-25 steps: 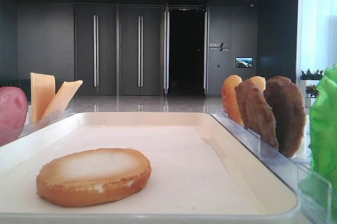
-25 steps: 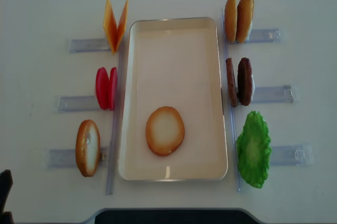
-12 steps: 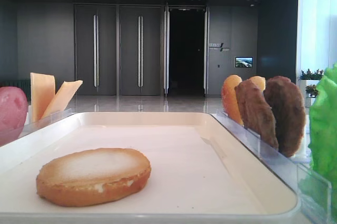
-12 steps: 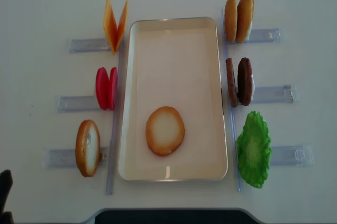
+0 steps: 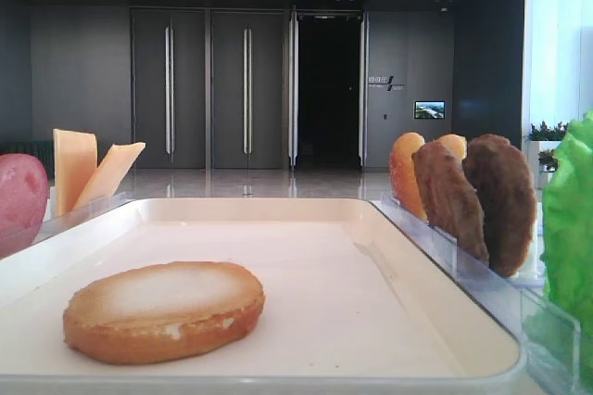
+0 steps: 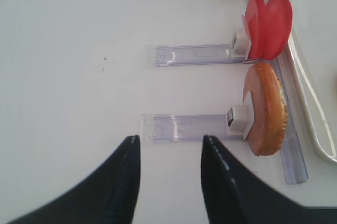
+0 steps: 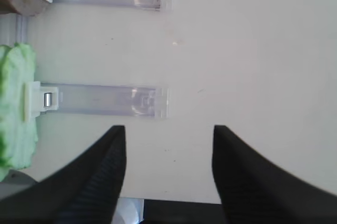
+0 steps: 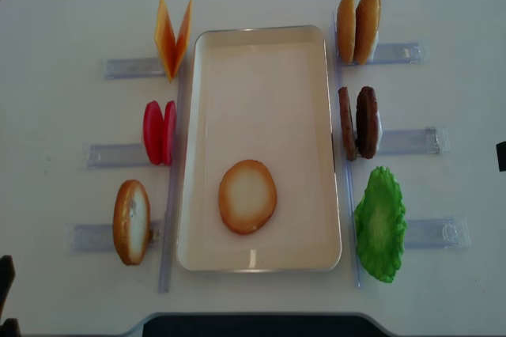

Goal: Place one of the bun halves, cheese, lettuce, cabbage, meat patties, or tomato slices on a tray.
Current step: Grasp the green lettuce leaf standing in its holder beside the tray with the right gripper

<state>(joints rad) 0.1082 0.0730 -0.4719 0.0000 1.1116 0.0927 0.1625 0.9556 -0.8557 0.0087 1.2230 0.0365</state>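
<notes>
One bun half (image 8: 247,196) lies flat on the cream tray (image 8: 261,30), toward its near end. Another bun half (image 6: 268,109) stands in a clear holder left of the tray, beside the tomato slices (image 6: 268,27) and cheese (image 8: 173,36). Right of the tray stand two more bun halves (image 8: 358,27), the meat patties (image 8: 360,122) and the lettuce (image 7: 15,103). Cabbage is out of view. My left gripper (image 6: 169,142) hangs open over bare table left of the standing bun. My right gripper (image 7: 168,129) is open and empty, right of the lettuce holder.
Clear plastic holders (image 8: 411,141) stick out from both long sides of the tray. The table's near edge (image 8: 253,317) runs just below the tray. In the low view, the patties (image 5: 482,200) and lettuce (image 5: 570,228) rise above the tray's right rim.
A dark bit of my right arm has come into the overhead view at the right edge. My left arm has slipped a little lower in the bottom-left corner. The food has not moved.
</notes>
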